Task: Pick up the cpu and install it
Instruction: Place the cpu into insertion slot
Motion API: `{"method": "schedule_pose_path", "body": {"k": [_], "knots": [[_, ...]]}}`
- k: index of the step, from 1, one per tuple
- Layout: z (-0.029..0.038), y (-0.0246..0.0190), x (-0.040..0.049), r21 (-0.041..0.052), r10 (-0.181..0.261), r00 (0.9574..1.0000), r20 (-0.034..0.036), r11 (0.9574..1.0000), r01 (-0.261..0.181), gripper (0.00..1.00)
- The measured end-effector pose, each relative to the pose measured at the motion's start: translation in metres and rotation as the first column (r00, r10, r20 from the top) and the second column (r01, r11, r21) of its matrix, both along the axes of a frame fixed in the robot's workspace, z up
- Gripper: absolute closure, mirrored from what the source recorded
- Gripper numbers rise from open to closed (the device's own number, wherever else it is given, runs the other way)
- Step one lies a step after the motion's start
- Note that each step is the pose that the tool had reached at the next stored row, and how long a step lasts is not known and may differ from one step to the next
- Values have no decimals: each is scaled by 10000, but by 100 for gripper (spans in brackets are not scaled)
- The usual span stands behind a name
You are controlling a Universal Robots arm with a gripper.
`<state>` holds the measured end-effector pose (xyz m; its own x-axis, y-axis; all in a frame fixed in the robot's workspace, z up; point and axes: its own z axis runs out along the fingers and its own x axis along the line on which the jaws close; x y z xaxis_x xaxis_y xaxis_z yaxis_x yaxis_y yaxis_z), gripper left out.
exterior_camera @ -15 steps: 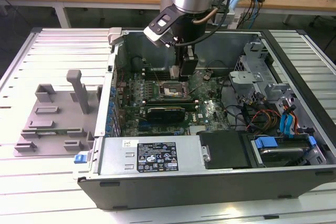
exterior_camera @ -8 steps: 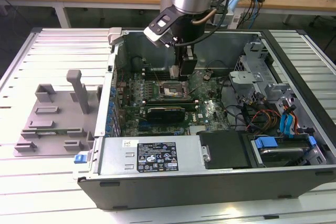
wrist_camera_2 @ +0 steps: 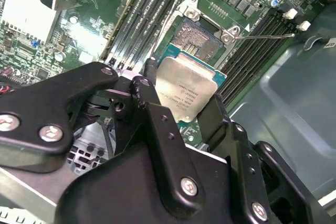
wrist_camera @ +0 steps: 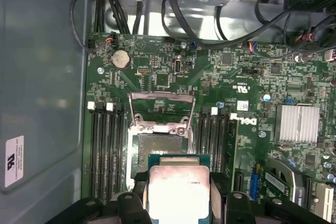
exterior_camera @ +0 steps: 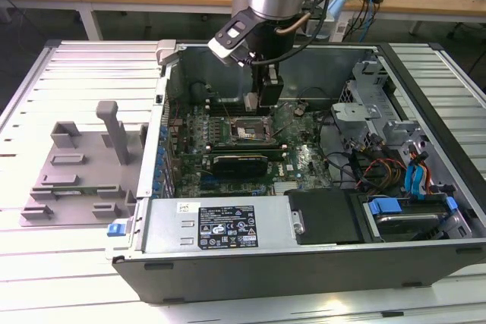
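My gripper [exterior_camera: 262,102] hangs inside the open computer case, just above the motherboard's socket [exterior_camera: 244,131]. It is shut on the cpu [wrist_camera_2: 186,90], a flat square chip with a silvery top, with a black finger pressed against each of two opposite edges. In the first wrist view the cpu [wrist_camera: 178,190] hovers level over the near edge of the open socket [wrist_camera: 157,148], partly overlapping it. The socket's metal frame [wrist_camera: 161,109] is flipped up and the contact field [wrist_camera_2: 197,40] lies bare. The chip looks apart from the socket, not seated.
Memory slots [wrist_camera: 105,150] flank the socket on both sides. A finned heatsink [wrist_camera: 298,123] and cable bundles [wrist_camera: 157,9] lie close by. An expansion card [exterior_camera: 239,163], power supply [exterior_camera: 220,221] and drive cage [exterior_camera: 410,210] stand inside the case. A grey plastic tray [exterior_camera: 76,180] lies at the exterior view's left.
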<state>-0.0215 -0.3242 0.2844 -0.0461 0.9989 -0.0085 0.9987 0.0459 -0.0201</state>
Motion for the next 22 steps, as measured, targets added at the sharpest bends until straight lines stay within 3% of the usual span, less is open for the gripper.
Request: {"method": "schedule_pose_path", "body": {"k": [2, 8, 22], "knots": [[-53, 42, 1, 0, 1, 10000, 0, 10000, -1, 45], [-119, 44, -13, -1, 238, 9997, 0, 9997, -238, 45], [-259, 46, -17, -1, 243, 9997, 0, 9997, -243, 45]]}}
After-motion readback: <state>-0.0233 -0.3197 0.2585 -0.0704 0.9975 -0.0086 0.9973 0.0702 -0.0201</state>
